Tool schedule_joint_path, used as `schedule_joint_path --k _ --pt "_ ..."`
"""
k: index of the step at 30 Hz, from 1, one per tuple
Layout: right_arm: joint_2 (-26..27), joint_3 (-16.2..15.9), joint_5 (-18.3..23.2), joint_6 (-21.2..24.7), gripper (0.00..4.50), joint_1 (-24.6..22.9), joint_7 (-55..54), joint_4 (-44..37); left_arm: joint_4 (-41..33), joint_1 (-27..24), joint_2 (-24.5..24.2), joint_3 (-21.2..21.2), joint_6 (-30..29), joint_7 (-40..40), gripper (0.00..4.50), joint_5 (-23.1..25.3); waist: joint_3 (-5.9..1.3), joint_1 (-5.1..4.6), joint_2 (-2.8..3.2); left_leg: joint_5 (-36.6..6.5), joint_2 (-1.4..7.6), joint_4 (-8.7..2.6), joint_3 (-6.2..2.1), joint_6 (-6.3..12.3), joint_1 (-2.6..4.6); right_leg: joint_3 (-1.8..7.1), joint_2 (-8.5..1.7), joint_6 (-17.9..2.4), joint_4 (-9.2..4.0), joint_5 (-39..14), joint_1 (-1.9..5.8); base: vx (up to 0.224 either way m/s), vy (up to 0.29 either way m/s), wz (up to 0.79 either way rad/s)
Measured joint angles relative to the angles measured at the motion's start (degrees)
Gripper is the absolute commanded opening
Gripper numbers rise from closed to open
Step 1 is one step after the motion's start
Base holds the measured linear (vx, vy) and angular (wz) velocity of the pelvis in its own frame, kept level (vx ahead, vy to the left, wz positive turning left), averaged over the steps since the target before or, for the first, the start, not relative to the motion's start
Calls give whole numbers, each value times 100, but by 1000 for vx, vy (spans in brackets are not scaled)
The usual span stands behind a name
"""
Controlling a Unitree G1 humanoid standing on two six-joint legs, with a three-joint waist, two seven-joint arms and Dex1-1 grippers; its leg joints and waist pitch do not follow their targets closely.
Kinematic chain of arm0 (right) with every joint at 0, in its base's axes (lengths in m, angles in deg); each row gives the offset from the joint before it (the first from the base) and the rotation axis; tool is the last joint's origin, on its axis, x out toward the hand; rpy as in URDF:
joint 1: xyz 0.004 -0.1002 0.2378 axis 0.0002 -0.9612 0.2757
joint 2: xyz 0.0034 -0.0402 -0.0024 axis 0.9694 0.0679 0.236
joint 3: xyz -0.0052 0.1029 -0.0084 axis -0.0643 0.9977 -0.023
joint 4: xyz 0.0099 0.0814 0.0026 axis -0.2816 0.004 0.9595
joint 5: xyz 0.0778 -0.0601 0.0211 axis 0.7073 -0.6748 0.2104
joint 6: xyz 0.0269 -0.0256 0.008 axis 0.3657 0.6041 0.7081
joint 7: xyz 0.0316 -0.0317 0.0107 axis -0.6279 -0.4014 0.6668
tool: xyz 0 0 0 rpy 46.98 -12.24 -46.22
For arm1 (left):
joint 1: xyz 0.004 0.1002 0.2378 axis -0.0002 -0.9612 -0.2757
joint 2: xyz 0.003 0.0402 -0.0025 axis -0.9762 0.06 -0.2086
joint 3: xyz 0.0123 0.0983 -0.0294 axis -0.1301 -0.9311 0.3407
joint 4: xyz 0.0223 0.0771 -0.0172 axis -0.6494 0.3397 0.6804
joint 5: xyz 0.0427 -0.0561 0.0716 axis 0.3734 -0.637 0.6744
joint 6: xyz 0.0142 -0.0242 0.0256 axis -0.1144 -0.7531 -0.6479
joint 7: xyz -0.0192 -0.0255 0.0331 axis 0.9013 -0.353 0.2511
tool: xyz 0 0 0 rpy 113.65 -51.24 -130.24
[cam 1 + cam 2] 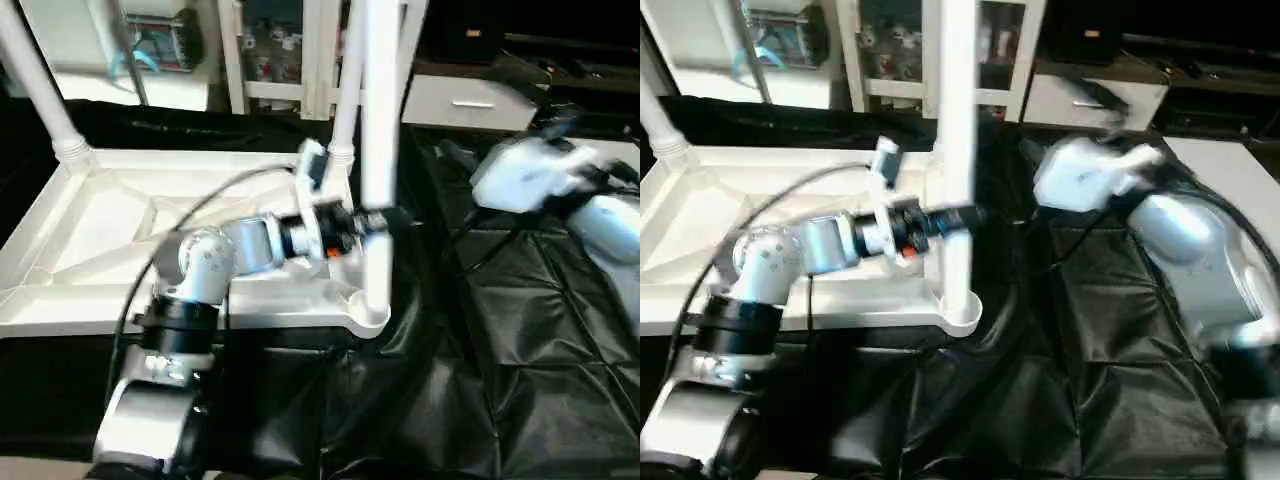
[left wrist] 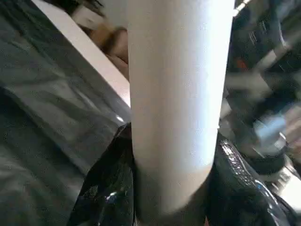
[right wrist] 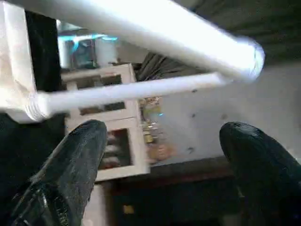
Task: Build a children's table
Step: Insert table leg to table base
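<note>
Upturned white plastic square tabletop (image 1: 120,235) with raised rim and X-ribbed underside, lying on the black-draped desk (image 1: 500,330); two long white tapered round legs rise from its corner sockets, one at the far left (image 1: 35,85) and one at the far right (image 1: 345,110), and a third is held loose at the near right (image 1: 378,110). Your left claw (image 1: 375,222) is closed around the loose leg partway up its length, its black fingers (image 2: 244,174) pressed against both sides of the shaft in the left wrist view. Your right claw (image 3: 162,155) stands wide and holds nothing; its white housing (image 1: 530,170) sits well to the right of the tabletop over the black cloth. The step in hand appears to be readying this leg for its round corner socket (image 1: 368,310). To seat it well, keep the shaft upright, press or turn straight along its axis rather than sideways, and steady the tabletop rim with the free claw so the tabletop does not slide off the desk edge nearby. No brand, label or legible writing can be made out on the tabletop, the legs or the desk.
</note>
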Motion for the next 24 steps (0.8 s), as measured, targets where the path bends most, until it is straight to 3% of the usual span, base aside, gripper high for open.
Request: schedule_joint_path --k 5,9,14,19,20,23,24 --pt "-161 -583 -1122 -1228 416 843 -916 1278 -368 -162 40 -121 -561 -5 151 -257 4 -77 -9 -3 0 21 2 7 -6 2 -1 0 14 0 -5 0 0 0" --pt "-292 -871 -1817 -1922 416 1348 -1804 2056 -636 -365 105 -315 -916 8 151 -410 17 -100 -31 -6 2 37 2 11 -17 0 -2 5 26 -4 -13 0 0 0" --pt "-399 -1201 -2400 -2704 416 1754 -2473 2761 -863 -547 -103 -649 -1279 163 151 -510 29 -125 -53 -9 3 66 0 16 -27 3 -2 26 49 -16 -24 0 0 0" --pt "-466 -1550 -2882 -3139 416 1949 -2844 3214 -971 -612 -259 -811 -1505 254 151 -533 35 -148 -62 -18 6 108 -3 27 -32 6 -3 39 77 -24 -26 0 0 0" --pt "-467 -1650 -2991 -3298 388 2016 -2957 3345 -978 -631 -274 -871 -1528 268 151 -533 36 -150 -64 -19 6 112 -3 28 -32 6 -3 39 78 -24 -26 0 0 0" --pt "-464 -1806 -3168 -3622 379 2143 -3200 3641 -1005 -689 -288 -944 -1577 268 151 -529 40 -168 -70 -21 6 122 -5 30 -37 6 -4 40 80 -24 -26 0 0 0" --pt "-465 -1832 -3186 -3707 352 2172 -3245 3707 -1004 -697 -296 -948 -1577 268 151 -527 41 -175 -73 -21 6 124 -5 30 -38 6 -4 40 80 -24 -25 0 0 0"
